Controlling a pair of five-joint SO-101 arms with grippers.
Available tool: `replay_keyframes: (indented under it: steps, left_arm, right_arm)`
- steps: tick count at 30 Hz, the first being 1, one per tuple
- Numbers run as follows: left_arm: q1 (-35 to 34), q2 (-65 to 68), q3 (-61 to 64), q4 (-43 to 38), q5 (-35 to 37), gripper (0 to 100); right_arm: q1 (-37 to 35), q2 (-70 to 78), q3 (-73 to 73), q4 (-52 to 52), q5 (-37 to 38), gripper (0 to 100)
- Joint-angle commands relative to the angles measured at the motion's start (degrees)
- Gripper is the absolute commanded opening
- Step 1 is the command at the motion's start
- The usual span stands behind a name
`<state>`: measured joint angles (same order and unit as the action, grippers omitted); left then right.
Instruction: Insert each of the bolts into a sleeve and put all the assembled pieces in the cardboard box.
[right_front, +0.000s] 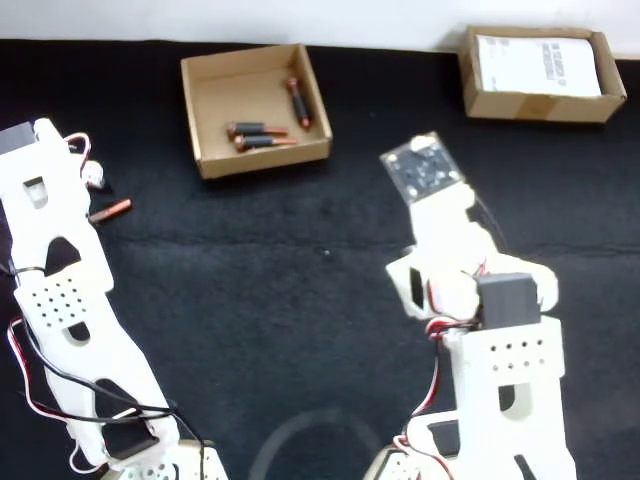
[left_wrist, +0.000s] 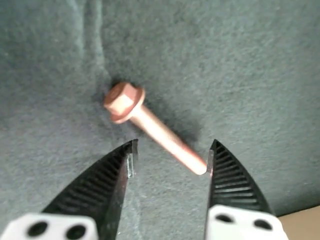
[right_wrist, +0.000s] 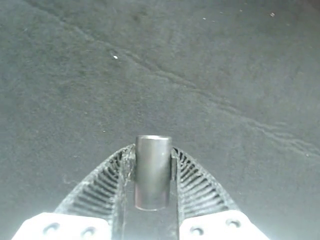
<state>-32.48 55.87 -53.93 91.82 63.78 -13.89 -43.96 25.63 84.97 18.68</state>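
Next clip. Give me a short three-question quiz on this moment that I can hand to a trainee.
1. True or false: the right gripper is shut on a sleeve.
2. How many assembled pieces lie in the square cardboard box? A) one B) three C) five
3. Fill in: the left gripper is open, its fingers either side of a copper-coloured ____ lying on the black cloth.
Key: 1 true; 2 B; 3 bolt.

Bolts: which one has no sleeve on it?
The bare copper bolt lying on the dark cloth at the open left gripper. The others, in the box, each sit in a dark sleeve.
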Motion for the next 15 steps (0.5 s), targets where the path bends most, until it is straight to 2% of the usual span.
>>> replay_keyframes:
  steps: [1, 15]
  left_arm:
    - [-0.8, -0.7, -0.3, -1.6, 0.4, 23]
    - [-2.7, 5.2, -2.4, -1.8, 1.9, 22]
  right_arm:
    - [-1.0, 1.2, -2.6, -0.8, -0.2, 0.8]
    - [-1.0, 3.9, -2.9, -2.1, -0.2, 0.8]
